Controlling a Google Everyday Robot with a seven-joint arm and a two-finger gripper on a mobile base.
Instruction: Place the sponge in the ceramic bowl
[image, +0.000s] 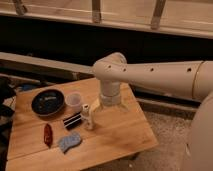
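No text, label, brand, number or sign can be read anywhere in view. Surfaces checked, none with legible marking: the gripper (88, 120), near the centre well above the wooden table (117, 137), and the white arm (150, 75) at centre right.

Sponge (69, 142): light-blue pad with wavy edges, lying flat at the near left of the table (120, 135) (nothing grips it). Ceramic bowl (48, 102): dark, wide, shallow, upright, farther back, apart from sponge. Gripper (88, 116) stands to their right, fingers spread, touching neither.
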